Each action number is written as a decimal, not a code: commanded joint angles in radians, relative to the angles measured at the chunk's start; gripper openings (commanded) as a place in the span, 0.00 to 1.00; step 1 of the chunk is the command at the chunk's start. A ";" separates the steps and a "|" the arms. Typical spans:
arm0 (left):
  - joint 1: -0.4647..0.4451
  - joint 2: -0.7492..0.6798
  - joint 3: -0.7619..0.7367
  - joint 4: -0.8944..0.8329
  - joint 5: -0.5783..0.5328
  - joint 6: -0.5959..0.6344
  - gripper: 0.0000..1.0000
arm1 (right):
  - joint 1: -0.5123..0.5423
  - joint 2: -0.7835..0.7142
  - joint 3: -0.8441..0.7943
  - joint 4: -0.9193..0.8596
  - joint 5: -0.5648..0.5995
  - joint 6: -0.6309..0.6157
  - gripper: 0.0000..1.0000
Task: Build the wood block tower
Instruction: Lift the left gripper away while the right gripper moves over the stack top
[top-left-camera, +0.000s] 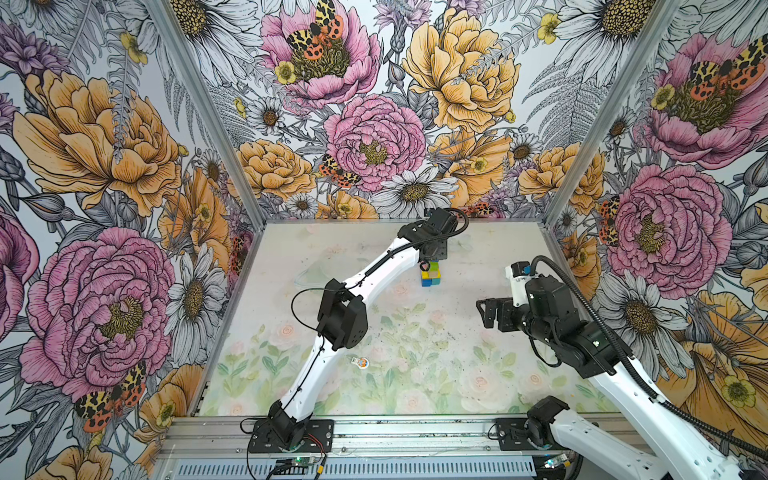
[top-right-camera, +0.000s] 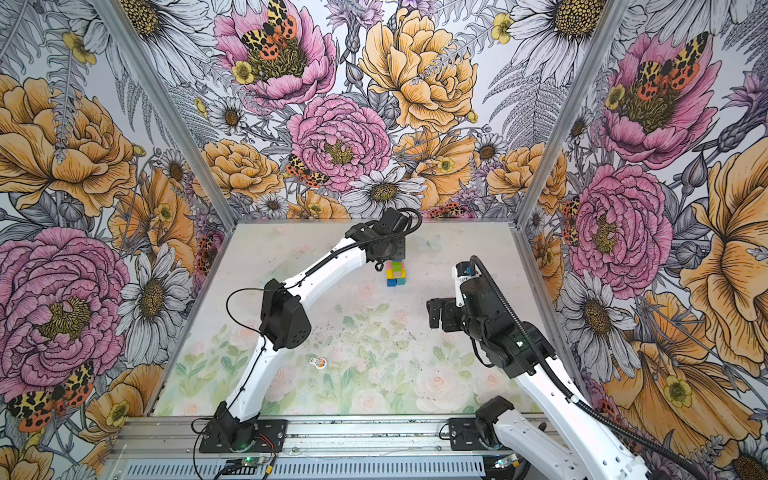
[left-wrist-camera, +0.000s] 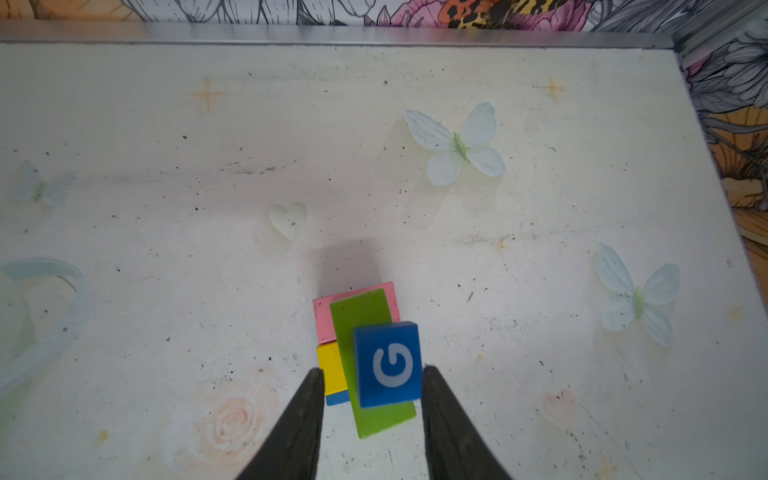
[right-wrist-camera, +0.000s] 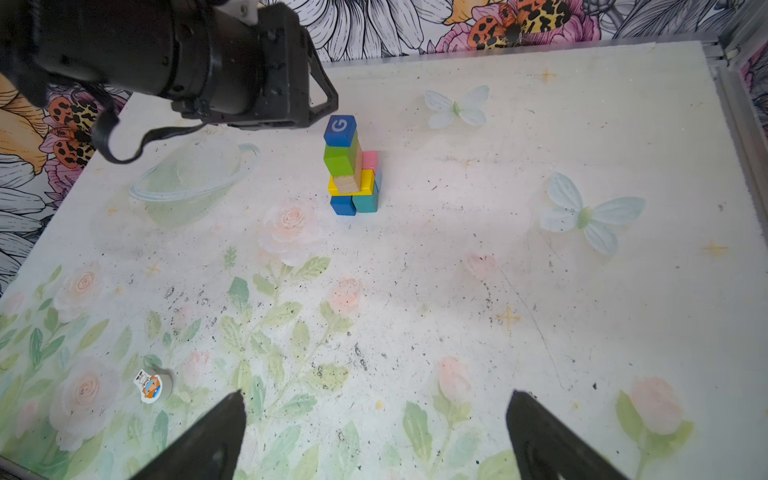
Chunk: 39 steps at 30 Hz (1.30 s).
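The tower (top-left-camera: 430, 274) (top-right-camera: 395, 273) stands near the back of the table. In the right wrist view, dark blue (right-wrist-camera: 343, 205) and teal (right-wrist-camera: 366, 201) cubes lie lowest. Above them are a yellow brick (right-wrist-camera: 365, 183), a bare-wood brick (right-wrist-camera: 347, 183), a pink brick (right-wrist-camera: 370, 160) and a green brick (right-wrist-camera: 338, 160). A blue cube marked G (left-wrist-camera: 388, 365) (right-wrist-camera: 340, 131) sits topmost. My left gripper (left-wrist-camera: 374, 372) (top-left-camera: 432, 259) hovers over it, jaws slightly apart, with a gap on one side. My right gripper (right-wrist-camera: 376, 399) (top-left-camera: 482, 313) stands wide open and empty, off to the right.
A small round piece with a cartoon sticker (top-left-camera: 360, 362) (right-wrist-camera: 151, 385) lies at mid-front of the table. The floral walls and a metal back rail (left-wrist-camera: 332, 37) stand close behind the tower. The left arm's elbow (top-left-camera: 343, 318) hangs over the table's left part.
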 joint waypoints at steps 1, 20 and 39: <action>-0.005 -0.162 0.033 0.007 -0.064 0.062 0.42 | -0.007 0.020 0.063 0.014 0.000 0.013 1.00; 0.033 -1.164 -1.235 0.393 -0.079 0.071 0.98 | 0.004 0.613 0.461 0.003 -0.005 0.027 0.66; 0.052 -1.324 -1.477 0.428 0.021 0.141 0.99 | -0.028 1.195 1.019 -0.187 -0.008 -0.001 0.58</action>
